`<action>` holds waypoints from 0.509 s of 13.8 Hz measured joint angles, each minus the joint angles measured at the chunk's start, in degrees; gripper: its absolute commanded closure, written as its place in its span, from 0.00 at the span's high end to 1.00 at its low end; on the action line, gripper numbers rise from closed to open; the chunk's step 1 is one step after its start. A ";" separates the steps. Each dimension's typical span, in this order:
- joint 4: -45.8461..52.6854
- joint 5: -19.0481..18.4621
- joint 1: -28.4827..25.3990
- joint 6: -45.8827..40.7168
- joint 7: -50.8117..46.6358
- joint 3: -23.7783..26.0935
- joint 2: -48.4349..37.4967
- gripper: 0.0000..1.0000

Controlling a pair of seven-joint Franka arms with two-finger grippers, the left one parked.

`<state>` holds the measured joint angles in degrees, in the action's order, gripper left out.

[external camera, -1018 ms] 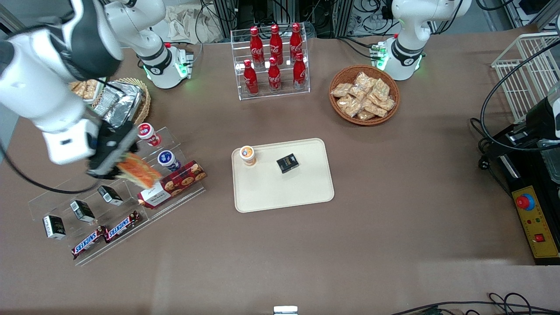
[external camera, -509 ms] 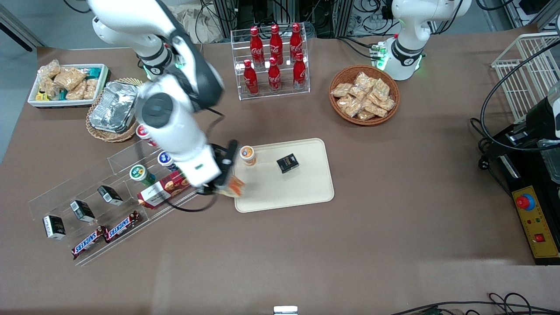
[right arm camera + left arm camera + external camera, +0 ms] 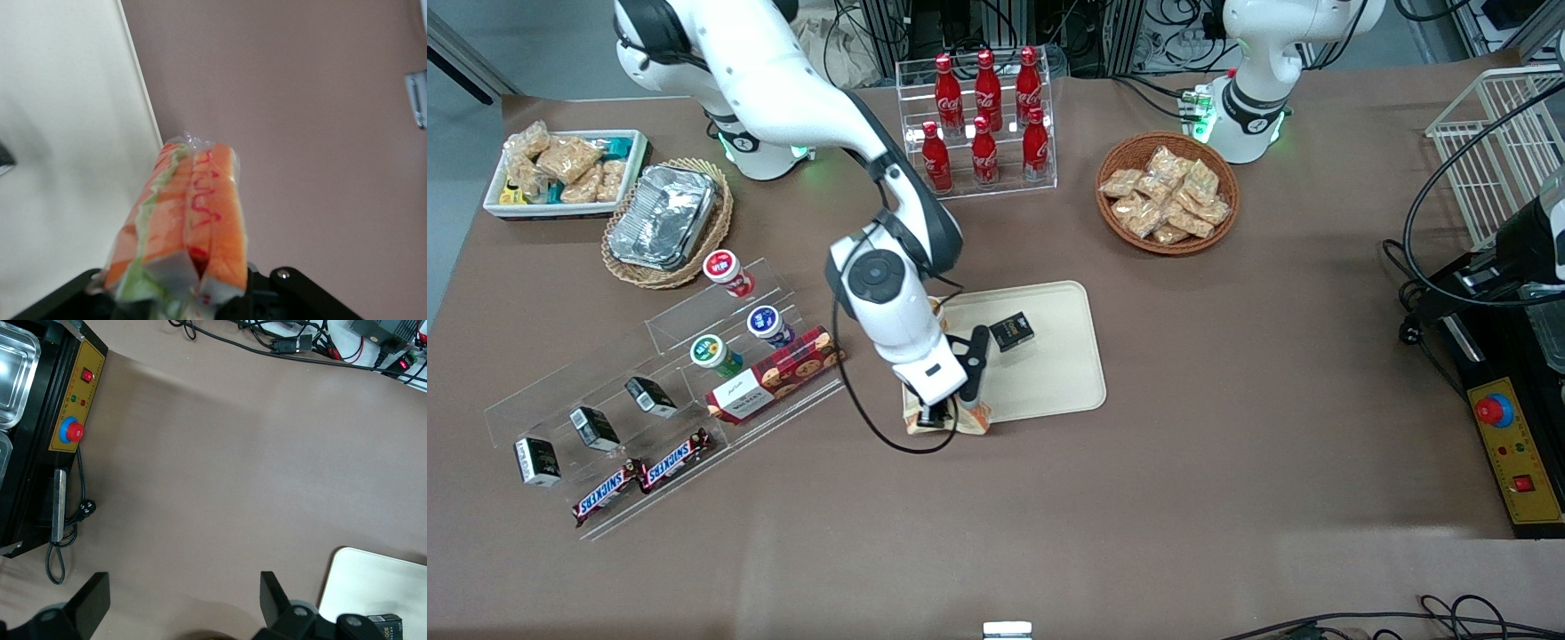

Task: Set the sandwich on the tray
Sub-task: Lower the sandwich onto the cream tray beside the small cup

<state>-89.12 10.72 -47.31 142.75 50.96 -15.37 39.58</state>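
My right gripper [image 3: 945, 411] is shut on the sandwich [image 3: 966, 418], a wrapped wedge with orange and green layers. It holds it over the tray's [image 3: 1049, 391] corner nearest the front camera, at the working arm's end. In the right wrist view the sandwich [image 3: 183, 220] sticks out from the gripper [image 3: 180, 293], over the tray's [image 3: 60, 133] rim and the brown table. The cream tray also shows in the left wrist view [image 3: 373, 577].
On the tray lie a small black box [image 3: 1011, 332] and an orange-lidded cup, mostly hidden by my arm. A clear stepped rack [image 3: 649, 391] with cups, a cookie box [image 3: 775, 373] and bars stands toward the working arm's end. A bottle rack [image 3: 980, 124] and a snack basket [image 3: 1167, 191] stand farther back.
My right arm swung from over the stepped rack to the tray's near corner, carrying the sandwich with it.
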 measured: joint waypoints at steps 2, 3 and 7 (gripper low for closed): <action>0.24 1.19 -0.38 1.80 0.03 1.04 2.71 0.00; 0.37 1.43 -0.40 1.97 0.03 1.55 3.68 0.00; 0.47 1.61 -0.36 2.12 0.09 2.38 5.51 0.00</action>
<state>-88.65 12.33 -47.67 144.87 51.05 -12.99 45.09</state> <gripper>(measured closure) 0.780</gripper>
